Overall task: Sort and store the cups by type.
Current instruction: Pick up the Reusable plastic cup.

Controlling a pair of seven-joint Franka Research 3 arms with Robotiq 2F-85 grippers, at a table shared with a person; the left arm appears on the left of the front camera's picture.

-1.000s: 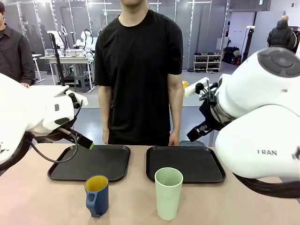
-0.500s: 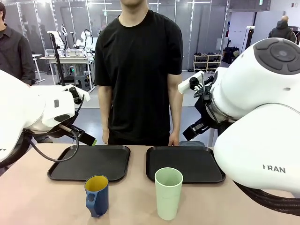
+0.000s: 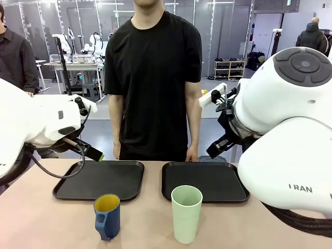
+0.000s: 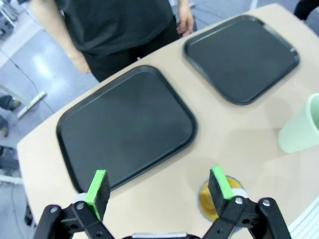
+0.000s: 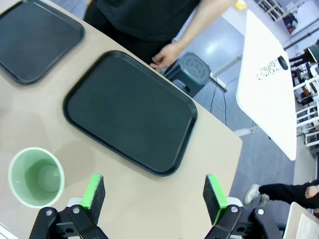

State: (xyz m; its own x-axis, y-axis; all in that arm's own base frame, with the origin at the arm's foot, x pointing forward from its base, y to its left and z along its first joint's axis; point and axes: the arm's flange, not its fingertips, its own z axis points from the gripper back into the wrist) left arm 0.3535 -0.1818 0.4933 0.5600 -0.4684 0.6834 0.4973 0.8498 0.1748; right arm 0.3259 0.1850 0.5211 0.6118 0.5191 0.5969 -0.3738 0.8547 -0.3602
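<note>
Partial lettering "RAN" on right arm (image 3: 282, 137) white casing; no other text legible.

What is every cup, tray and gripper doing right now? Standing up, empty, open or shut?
Mint-green tumbler: upright on the table, empty.
Blue mug: upright on the table, off the trays.
Left tray: nothing on it.
Right tray: nothing on it.
Left gripper: open, holding nothing.
Right gripper: open, holding nothing.

Bright, even light falls from overhead; shadows on the desk (image 3: 41, 218) are faint and soft-edged. Just beyond the left tool (image 4: 158, 185), the black tray (image 4: 127, 127) carries a dull grey sheen. Both wrist views bow toward their edges.
</note>
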